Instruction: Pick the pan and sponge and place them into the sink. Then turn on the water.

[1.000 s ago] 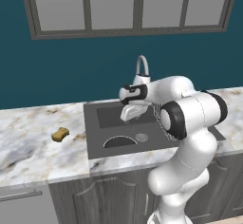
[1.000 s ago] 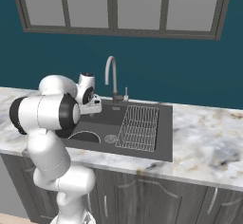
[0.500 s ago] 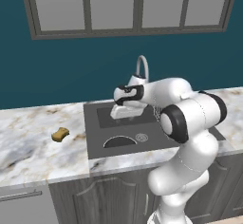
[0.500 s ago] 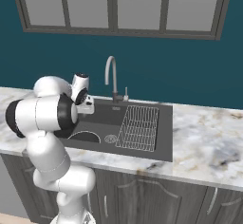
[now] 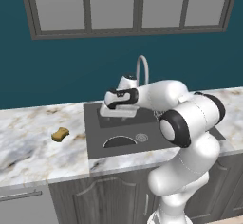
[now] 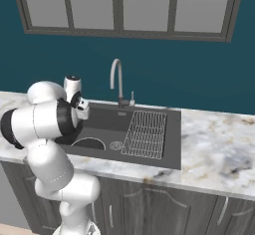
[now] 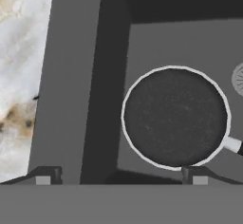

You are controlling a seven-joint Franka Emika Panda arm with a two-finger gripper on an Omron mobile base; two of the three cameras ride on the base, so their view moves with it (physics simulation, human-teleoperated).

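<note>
The black pan with its pale rim lies flat on the floor of the dark grey sink, close to the left wall; it also shows as pan and pan. My gripper hangs open and empty above the sink's left side, one fingertip over the rim and the other over the pan's edge. From the base views the gripper points down over the basin. The yellow-brown sponge lies on the marbled counter left of the sink. The silver faucet stands behind the sink; no water runs.
A wire rack covers the right part of the basin, and a round drain sits beside the pan. Marbled countertop stretches on both sides. A teal wall with a window rises behind the faucet.
The arm has swung left across the sink, carrying the hand from near the faucet toward the basin's left edge. The jaws stayed open. Pan and sponge have not moved.
</note>
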